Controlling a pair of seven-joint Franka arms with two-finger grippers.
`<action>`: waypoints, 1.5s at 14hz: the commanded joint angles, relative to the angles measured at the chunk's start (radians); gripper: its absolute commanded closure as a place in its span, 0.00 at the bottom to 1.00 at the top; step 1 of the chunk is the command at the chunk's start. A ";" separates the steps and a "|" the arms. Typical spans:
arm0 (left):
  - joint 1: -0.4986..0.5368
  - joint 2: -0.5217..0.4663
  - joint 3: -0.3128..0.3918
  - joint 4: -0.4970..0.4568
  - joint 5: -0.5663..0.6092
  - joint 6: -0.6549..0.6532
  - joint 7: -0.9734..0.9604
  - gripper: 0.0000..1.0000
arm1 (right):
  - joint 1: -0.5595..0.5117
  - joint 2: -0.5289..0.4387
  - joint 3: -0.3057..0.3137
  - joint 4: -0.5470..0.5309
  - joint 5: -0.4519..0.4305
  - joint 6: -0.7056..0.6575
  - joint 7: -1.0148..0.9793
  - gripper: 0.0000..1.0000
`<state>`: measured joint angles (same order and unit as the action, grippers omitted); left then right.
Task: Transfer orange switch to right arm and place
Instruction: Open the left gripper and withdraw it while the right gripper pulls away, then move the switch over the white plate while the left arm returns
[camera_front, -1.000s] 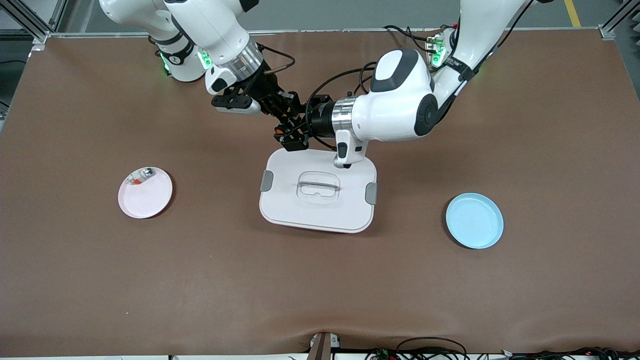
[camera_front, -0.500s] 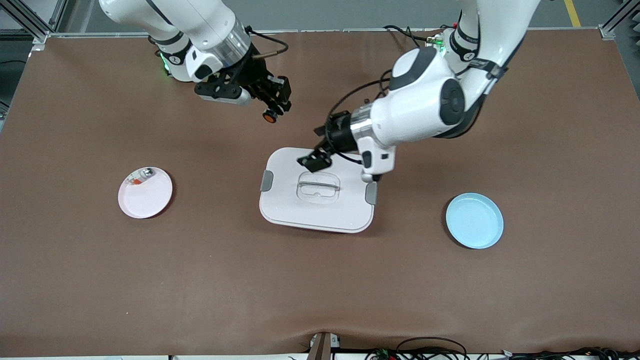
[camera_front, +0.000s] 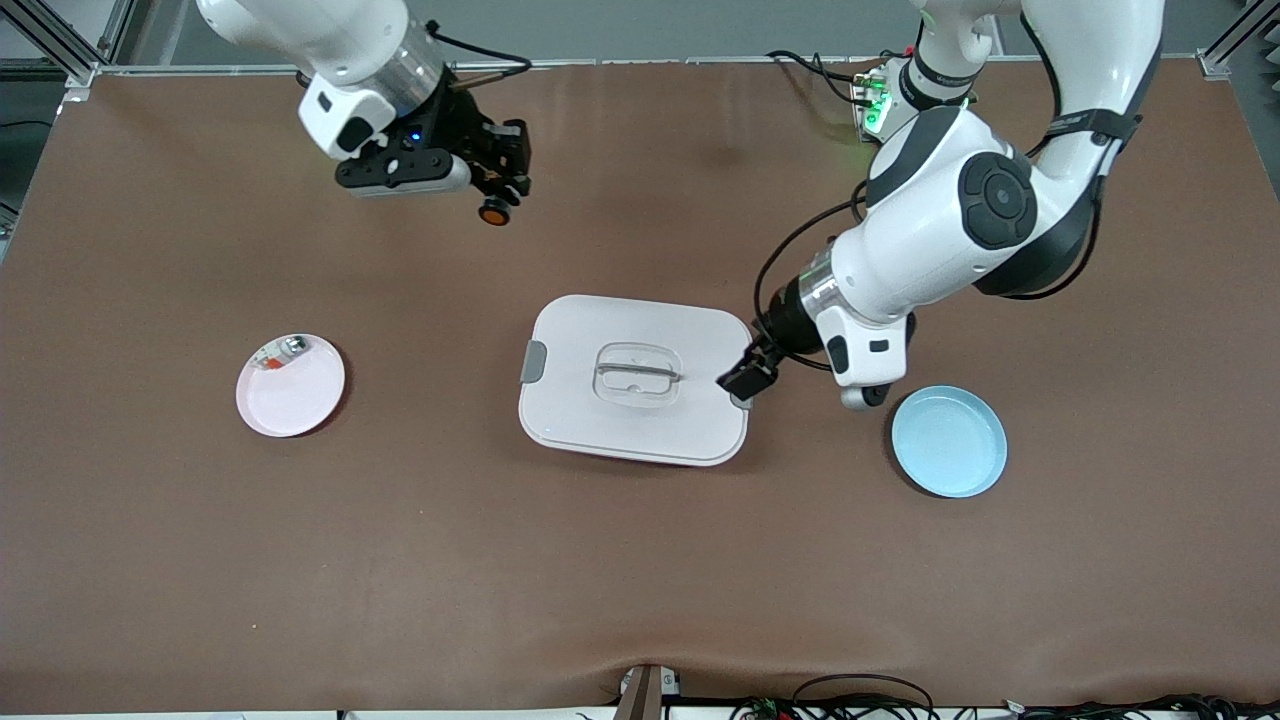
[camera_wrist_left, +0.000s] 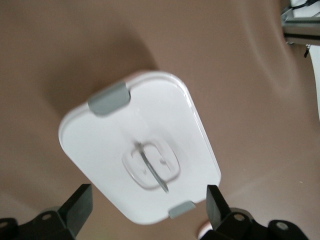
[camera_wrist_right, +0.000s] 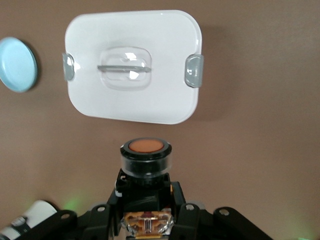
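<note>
Front view: right gripper (camera_front: 497, 196), clamped on the orange switch (camera_front: 492, 211) over bare table at 11 o'clock of the lidded container (camera_front: 634, 381), should lower gently; left gripper (camera_front: 748, 378) spread, empty.

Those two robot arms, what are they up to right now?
The right pincer is shut on the orange switch, carrying it over bare table toward the right arm's end. The left pincer is open and holds nothing, over the edge of the white lidded box. A pink plate and a blue plate lie toward the two ends of the table.
</note>
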<state>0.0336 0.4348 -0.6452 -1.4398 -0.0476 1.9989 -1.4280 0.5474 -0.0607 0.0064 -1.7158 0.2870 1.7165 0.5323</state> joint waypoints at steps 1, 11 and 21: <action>0.054 -0.057 0.002 -0.005 0.069 -0.081 0.209 0.00 | -0.085 -0.007 0.009 0.028 -0.003 -0.127 -0.290 1.00; 0.183 -0.154 0.002 -0.005 0.333 -0.287 0.611 0.00 | -0.431 -0.022 0.009 -0.031 -0.258 -0.194 -1.423 1.00; 0.325 -0.240 -0.001 0.001 0.314 -0.439 0.972 0.00 | -0.607 0.008 0.009 -0.367 -0.350 0.293 -1.838 1.00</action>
<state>0.3377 0.2167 -0.6395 -1.4349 0.2719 1.5828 -0.5111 -0.0211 -0.0535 -0.0040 -2.0258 -0.0376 1.9373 -1.2649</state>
